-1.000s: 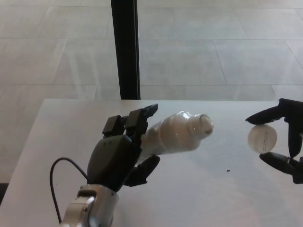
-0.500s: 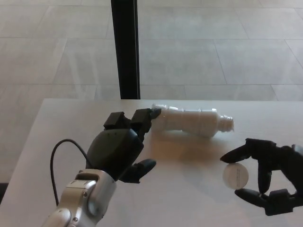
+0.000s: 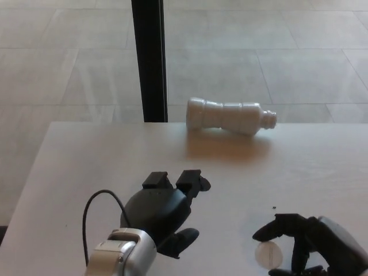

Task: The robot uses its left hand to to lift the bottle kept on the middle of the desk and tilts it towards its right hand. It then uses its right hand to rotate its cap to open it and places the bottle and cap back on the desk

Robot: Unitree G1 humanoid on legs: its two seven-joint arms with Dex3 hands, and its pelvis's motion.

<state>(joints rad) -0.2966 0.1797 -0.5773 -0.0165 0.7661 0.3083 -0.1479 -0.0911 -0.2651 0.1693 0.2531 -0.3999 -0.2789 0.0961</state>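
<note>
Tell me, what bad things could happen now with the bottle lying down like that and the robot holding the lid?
The white bottle lies on its side near the far edge of the desk, uncapped, so it might roll off or spill anything left inside. The right hand pinches the small cap close to the near edge of the picture; released carelessly, it might roll away. The left hand is empty and away from the bottle, so it could not catch it.

Glossy white plastic bottle (image 3: 230, 117); matt pale desk (image 3: 86, 167).
</note>
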